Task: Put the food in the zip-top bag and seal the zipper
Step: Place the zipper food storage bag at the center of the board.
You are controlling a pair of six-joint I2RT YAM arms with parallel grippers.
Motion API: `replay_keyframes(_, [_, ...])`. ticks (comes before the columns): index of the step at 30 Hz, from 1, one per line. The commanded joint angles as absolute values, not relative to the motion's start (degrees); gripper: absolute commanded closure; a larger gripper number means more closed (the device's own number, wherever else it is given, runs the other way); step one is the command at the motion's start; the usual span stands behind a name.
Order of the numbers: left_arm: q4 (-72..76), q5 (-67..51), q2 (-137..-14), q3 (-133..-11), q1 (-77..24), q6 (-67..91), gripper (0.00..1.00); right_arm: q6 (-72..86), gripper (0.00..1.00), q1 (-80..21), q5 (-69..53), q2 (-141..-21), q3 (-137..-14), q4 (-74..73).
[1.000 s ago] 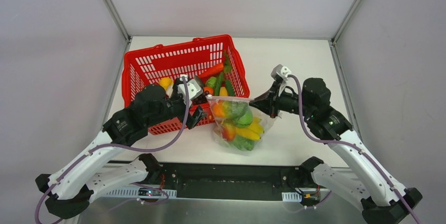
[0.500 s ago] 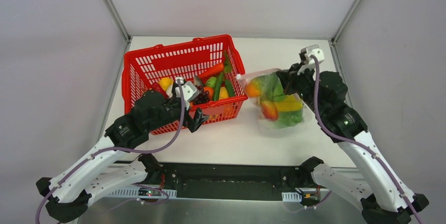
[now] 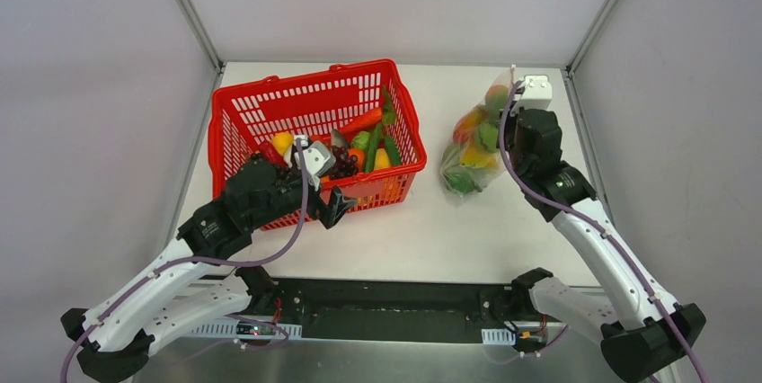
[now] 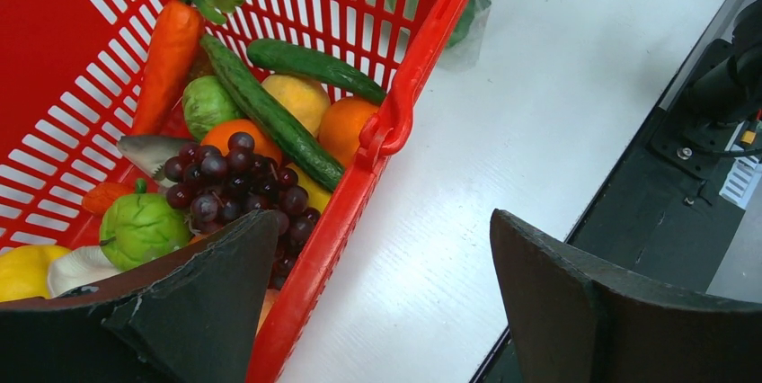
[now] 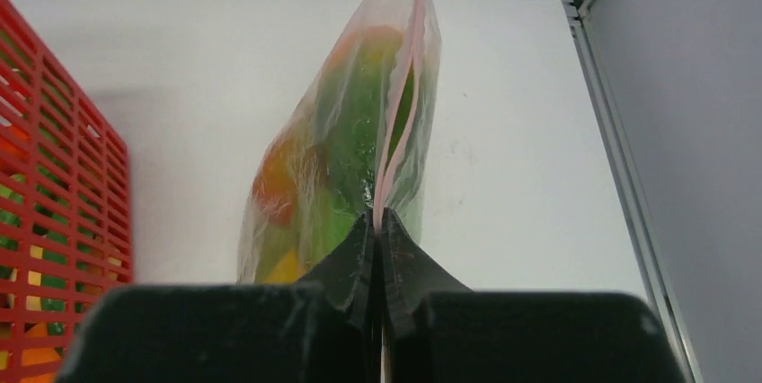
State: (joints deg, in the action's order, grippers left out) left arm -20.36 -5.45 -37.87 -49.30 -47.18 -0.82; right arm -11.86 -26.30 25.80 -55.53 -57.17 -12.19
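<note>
Top external view: a second ago the right arm held the zip-top bag near the table's centre. Now the left gripper (image 3: pixel 334 205) is still at five o'clock of the red basket (image 3: pixel 270 106), its fingers spread wide and empty. The left wrist view shows them straddling the basket's rim. Inside the rigid mesh walls lie glossy moulded pieces: a tapered carrot (image 4: pixel 166 55), a long dark cucumber (image 4: pixel 270 113) and a knobbly bunch of purple grapes (image 4: pixel 238 185).

The zip-top bag (image 3: pixel 472 145) has swung out to about two o'clock on the white table (image 3: pixel 431 230). It hangs there, bulging with green, orange and yellow food (image 5: pixel 359 122) behind clear, crinkled film. The right gripper (image 5: pixel 382 221) is clenched on its pink zipper (image 5: pixel 404 104), a thin straight strip running upward from the pinched jaws.

My reading is that loading is over and the bag rests with one arm. Whether the strip is pressed shut along its whole length cannot be told, and two pink lines seem slightly parted midway.
</note>
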Motion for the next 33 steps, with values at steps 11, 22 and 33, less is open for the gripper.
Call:
replay_keyframes(11, [-18.0, -5.2, -37.7, -49.0, -47.1, -0.2, 0.10, -12.5, 1.00, -22.4, 30.2, -52.6, -64.3, -7.9])
replay_keyframes(22, [-18.1, -4.4, -37.8, -48.6, -47.1, -0.2, 0.10, 1.3, 0.95, -22.3, 1.4, -49.8, -52.2, -20.5])
replay_keyframes(33, [-18.2, -2.6, -36.9, -49.3, -47.1, 2.8, 0.07, 6.9, 0.50, -22.3, -17.5, -49.9, -48.0, -13.0])
